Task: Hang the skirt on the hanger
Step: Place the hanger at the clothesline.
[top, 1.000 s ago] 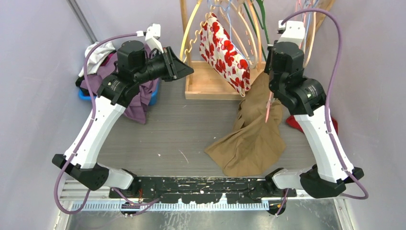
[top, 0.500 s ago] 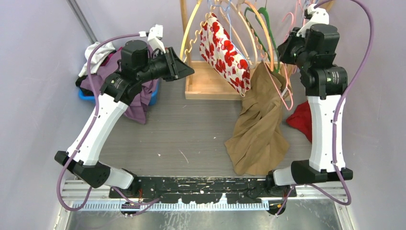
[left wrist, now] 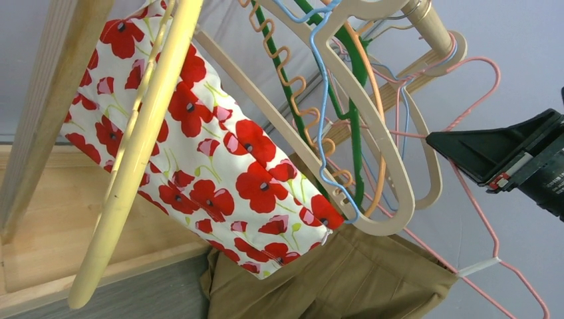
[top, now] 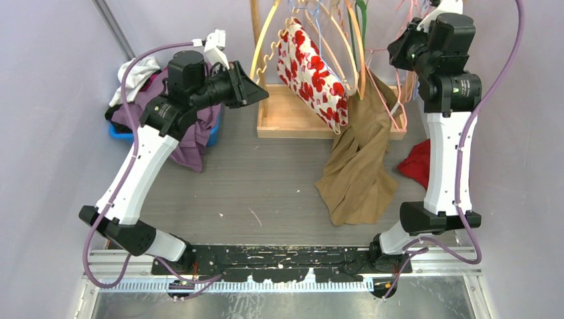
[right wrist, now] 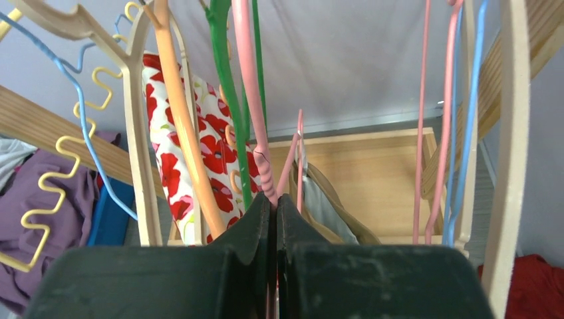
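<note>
The tan skirt (top: pixel 356 166) hangs from a thin pink wire hanger (top: pixel 394 109), and its lower end trails on the table. My right gripper (right wrist: pixel 273 199) is shut on that pink hanger's neck (right wrist: pixel 256 133), high at the back right among the other hangers on the rail. In the left wrist view the skirt's waistband (left wrist: pixel 359 272) is stretched along the pink hanger's lower bar (left wrist: pixel 479 226), with the right gripper (left wrist: pixel 465 149) above it. My left gripper (top: pixel 251 90) is raised at the left of the rack and points at it. Its fingers are out of its own view.
A white garment with red poppies (top: pixel 309 66) hangs on a wooden hanger beside the skirt. Several wooden, green, blue and orange hangers (left wrist: pixel 346 100) crowd the rail. The rack's wooden base (top: pixel 292 116) lies below. A blue bin of purple clothes (top: pixel 193 133) stands left, a red cloth (top: pixel 416 163) right.
My right arm has swung up and back to the rail with the pink hanger. The skirt rose with it and drew in off the table. The left arm barely moved.
</note>
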